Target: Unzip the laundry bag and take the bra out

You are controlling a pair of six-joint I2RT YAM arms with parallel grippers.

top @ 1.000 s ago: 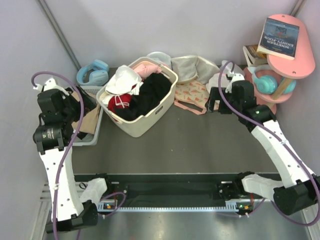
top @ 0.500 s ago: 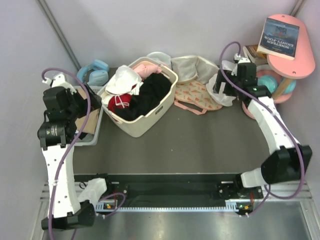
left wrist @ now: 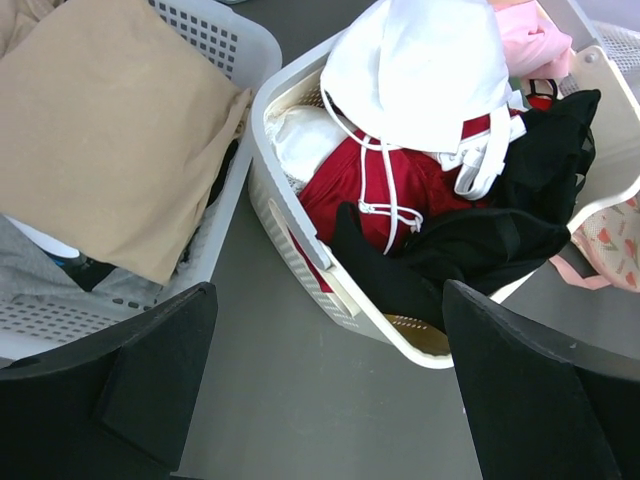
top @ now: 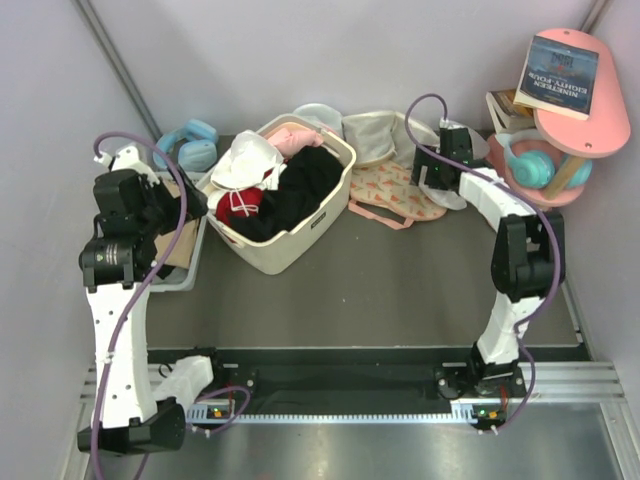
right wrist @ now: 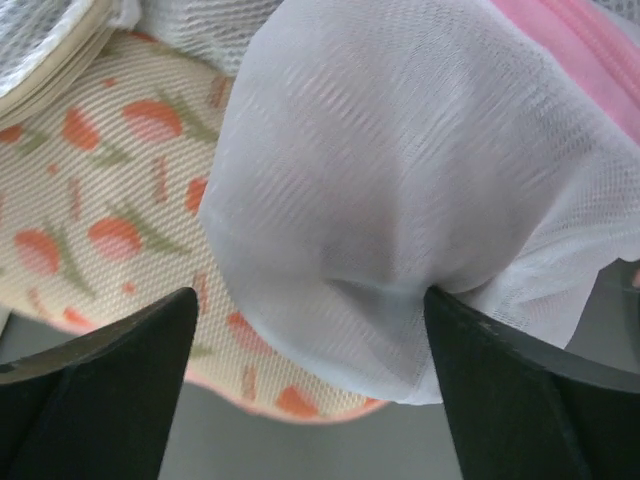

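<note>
The laundry bag is white mesh with a pink rim; it fills the right wrist view. In the top view it lies at the back right, partly under my right gripper. My right gripper is open, its fingers either side of the bag's lower bulge and the right fingertip touching the mesh. My left gripper is open and empty above the table beside the cream basket, as the left wrist view also shows. The bra is not in view.
A cream laundry basket full of clothes stands mid-back, its rim close to my left fingers. A white slotted tray holds tan cloth at left. A printed flat cloth lies under the bag. A pink shelf stands right.
My right arm has stretched to the back and its gripper has come down over the laundry bag. My left gripper has shifted slightly to the right.
</note>
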